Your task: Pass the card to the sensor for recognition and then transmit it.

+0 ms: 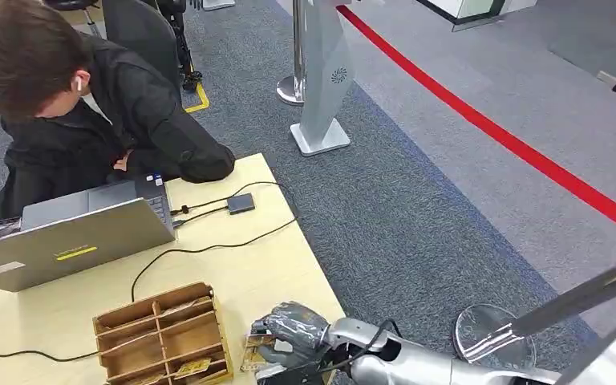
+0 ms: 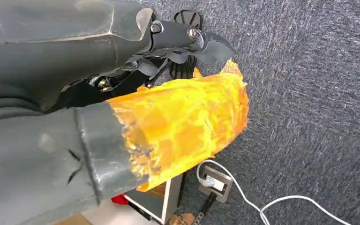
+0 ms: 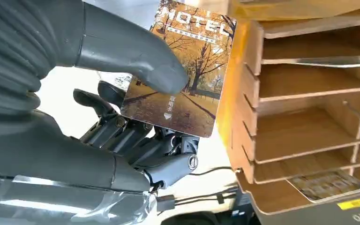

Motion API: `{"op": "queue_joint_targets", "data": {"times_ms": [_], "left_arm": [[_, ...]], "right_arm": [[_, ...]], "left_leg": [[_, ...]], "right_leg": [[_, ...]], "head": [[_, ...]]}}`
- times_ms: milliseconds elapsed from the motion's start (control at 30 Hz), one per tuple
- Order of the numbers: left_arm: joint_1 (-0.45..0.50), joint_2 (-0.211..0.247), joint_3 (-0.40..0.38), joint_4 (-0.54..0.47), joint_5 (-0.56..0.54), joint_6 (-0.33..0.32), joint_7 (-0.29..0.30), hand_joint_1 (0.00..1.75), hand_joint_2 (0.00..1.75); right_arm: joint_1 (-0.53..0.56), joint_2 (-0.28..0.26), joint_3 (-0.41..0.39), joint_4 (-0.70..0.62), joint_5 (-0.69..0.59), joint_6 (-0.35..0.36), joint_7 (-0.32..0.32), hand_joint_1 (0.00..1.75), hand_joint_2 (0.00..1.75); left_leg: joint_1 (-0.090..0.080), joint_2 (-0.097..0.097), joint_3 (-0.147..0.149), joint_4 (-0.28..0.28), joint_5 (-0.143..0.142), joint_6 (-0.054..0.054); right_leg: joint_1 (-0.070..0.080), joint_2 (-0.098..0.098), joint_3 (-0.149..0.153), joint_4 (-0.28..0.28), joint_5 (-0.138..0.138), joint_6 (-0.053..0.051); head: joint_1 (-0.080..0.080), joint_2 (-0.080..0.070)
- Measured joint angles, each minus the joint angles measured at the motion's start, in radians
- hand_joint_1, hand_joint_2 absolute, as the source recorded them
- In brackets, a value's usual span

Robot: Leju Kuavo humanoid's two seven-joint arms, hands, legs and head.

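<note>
My right hand (image 1: pixel 293 330) is at the table's near edge, just right of the wooden slotted box (image 1: pixel 152 305). It pinches a card (image 3: pixel 187 93) printed with autumn trees and the word HOTEL, thumb (image 3: pixel 136 61) on its face and the dark fingers behind. The card (image 1: pixel 257 346) stands close beside the box's wall (image 3: pixel 243 84). The sensor (image 1: pixel 241 203), a small dark square on a cable, lies at the table's far side, well away from the hand. My left hand (image 2: pixel 168 108), thumb wrapped in orange tape, hangs over the carpet and holds nothing.
A person (image 1: pixel 88 104) in black leans over an open laptop (image 1: pixel 72 237) at the far left of the table (image 1: pixel 233 265). Cables cross the tabletop. Another card (image 3: pixel 328 185) lies in one slot of the box. A silver stand (image 1: pixel 325 80) and a red barrier belt (image 1: pixel 513 144) lie beyond.
</note>
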Motion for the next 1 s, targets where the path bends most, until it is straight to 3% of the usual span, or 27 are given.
{"op": "queue_joint_targets", "data": {"times_ms": [1000], "left_arm": [[0.000,0.000,0.000,0.000,0.000,0.000,0.000,0.00,0.00]], "right_arm": [[-0.020,-0.007,0.003,0.040,0.073,0.011,0.066,1.75,1.75]], "left_leg": [[0.000,0.000,0.000,0.000,0.000,0.000]], "right_leg": [[0.000,0.000,0.000,0.000,0.000,0.000]], "head": [[0.000,0.000]]}}
